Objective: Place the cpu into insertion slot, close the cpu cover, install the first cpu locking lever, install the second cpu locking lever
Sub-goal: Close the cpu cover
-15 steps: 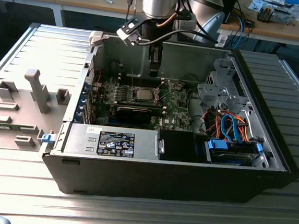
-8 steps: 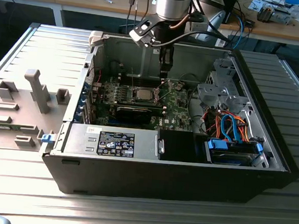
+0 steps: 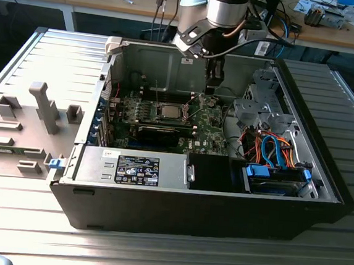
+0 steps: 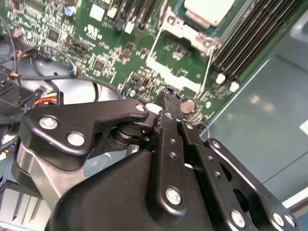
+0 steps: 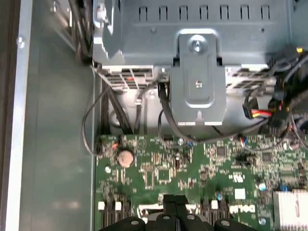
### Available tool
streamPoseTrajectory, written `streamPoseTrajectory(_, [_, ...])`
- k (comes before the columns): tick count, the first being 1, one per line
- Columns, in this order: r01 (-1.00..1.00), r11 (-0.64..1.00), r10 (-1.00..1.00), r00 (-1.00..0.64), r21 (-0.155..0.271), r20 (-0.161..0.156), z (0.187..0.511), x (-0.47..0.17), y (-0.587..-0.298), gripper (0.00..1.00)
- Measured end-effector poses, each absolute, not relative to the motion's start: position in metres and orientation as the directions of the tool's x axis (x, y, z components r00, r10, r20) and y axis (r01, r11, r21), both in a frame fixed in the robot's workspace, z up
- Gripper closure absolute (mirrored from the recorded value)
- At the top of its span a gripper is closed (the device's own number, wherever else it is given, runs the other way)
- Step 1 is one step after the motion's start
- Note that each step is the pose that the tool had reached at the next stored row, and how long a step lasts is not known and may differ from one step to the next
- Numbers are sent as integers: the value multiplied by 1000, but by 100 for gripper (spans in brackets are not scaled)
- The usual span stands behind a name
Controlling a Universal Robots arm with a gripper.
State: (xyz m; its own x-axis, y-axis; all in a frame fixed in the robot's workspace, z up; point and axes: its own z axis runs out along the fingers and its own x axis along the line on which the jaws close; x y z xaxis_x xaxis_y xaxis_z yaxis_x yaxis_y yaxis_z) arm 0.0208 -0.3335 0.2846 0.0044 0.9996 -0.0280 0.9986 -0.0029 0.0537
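The cpu (image 3: 169, 111) shows as a silver-grey square in the insertion slot (image 3: 158, 116) on the green board, in the middle of the open computer case. In the second wrist view the cpu (image 4: 208, 8) has the silvery cpu cover (image 4: 179, 30) along its edge; I cannot tell whether the cover lies flat. A thin wire locking lever (image 4: 207, 67) runs beside it. My gripper (image 3: 210, 91) hangs inside the case, off the slot toward the exterior view's right and apart from it. Its black fingers (image 4: 168, 103) are shut together with nothing between them, above the board near a coin battery (image 5: 125, 157).
A metal drive cage (image 5: 197, 82) and bundled cables (image 3: 269, 147) lie toward the exterior view's right of my gripper. Memory slots (image 4: 240, 43) run beside the socket. A silver-grey power supply (image 3: 136, 169) fills the case's near side. A grey tray with upright holders lies at the left.
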Motion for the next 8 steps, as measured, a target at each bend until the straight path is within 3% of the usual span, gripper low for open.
streamPoseTrajectory(8, [999, -3, 1000, 4, 48, -28, 270, 29, -334, 89])
